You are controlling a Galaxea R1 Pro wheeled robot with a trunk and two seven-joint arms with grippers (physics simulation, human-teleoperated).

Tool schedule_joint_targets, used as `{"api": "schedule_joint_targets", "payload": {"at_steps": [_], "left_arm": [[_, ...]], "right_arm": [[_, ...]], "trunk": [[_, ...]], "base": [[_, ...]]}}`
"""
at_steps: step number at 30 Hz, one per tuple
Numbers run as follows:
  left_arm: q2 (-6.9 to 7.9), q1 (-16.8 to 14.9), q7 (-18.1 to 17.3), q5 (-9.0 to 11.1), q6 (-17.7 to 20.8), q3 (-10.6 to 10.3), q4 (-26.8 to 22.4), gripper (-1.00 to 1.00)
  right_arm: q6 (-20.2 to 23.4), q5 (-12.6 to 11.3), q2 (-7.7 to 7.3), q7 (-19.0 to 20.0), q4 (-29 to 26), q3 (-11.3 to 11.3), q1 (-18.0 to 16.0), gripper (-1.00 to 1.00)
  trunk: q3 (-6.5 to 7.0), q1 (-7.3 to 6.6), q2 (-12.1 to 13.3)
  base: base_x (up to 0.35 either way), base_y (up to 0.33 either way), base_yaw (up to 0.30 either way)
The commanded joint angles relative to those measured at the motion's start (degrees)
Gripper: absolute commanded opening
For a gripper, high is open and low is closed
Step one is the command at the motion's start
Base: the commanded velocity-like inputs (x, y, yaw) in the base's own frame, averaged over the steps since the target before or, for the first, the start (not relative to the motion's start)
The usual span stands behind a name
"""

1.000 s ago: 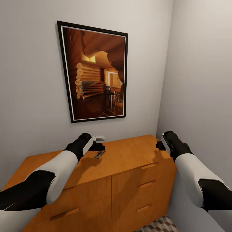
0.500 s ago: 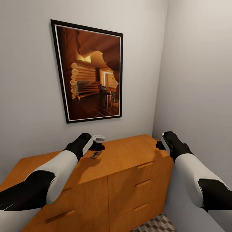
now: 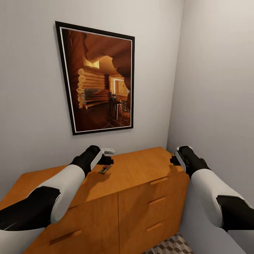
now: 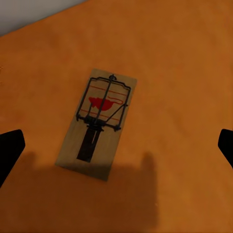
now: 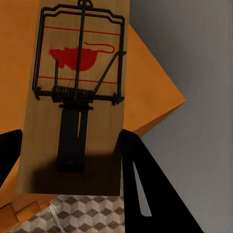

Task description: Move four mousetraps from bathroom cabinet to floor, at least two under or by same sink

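A mousetrap [image 3: 104, 169] lies flat on the orange-brown top of the cabinet [image 3: 141, 169]. My left gripper [image 3: 106, 163] hovers just above it. In the left wrist view, that mousetrap [image 4: 97, 124] rests on the wood between the widely spread black fingertips [image 4: 9, 150], and the gripper is open. At the cabinet's right front corner, my right gripper [image 3: 173, 159] is shut on a second mousetrap [image 5: 77, 63]. This trap is held above the corner edge with the cube-patterned bathroom floor [image 5: 92, 213] far below.
A large framed picture [image 3: 97, 77] hangs on the wall behind the cabinet. The grey side wall [image 3: 218, 88] stands close to my right arm. Drawer fronts with bar handles [image 3: 158, 201] face me, and a patch of patterned floor [image 3: 169, 247] shows below them.
The whole view shifted slightly during the first half second, so the camera moved. Since then both arms have stayed almost still, and the trap on the cabinet has not moved.
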Motion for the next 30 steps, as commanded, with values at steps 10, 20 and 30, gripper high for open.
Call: {"api": "schedule_joint_targets", "payload": {"at_steps": [10, 20, 30], "left_arm": [[0.43, 0.0, 0.1, -0.7, 0.6, -0.5, 0.1, 1.0], [0.46, 0.0, -0.1, -2.1, 0.6, -0.5, 0.4, 1.0], [0.25, 0.0, -0.2, -2.1, 0.6, -0.5, 0.2, 1.0]], "right_arm": [[0.0, 0.3, 0.15, 0.6, 0.0, -0.3, 0.0, -1.0], [0.1, 0.3, 0.62, 0.8, 0.0, -0.2, 0.0, -1.0], [0.1, 0.3, 1.05, 0.8, 0.0, -0.2, 0.0, -1.0]], "trunk": [[-0.07, 0.0, 0.0], [-0.07, 0.0, 0.0], [-0.07, 0.0, 0.0]], "base": [[0.0, 0.0, 0.0], [0.0, 0.0, 0.0], [0.0, 0.0, 0.0]]}}
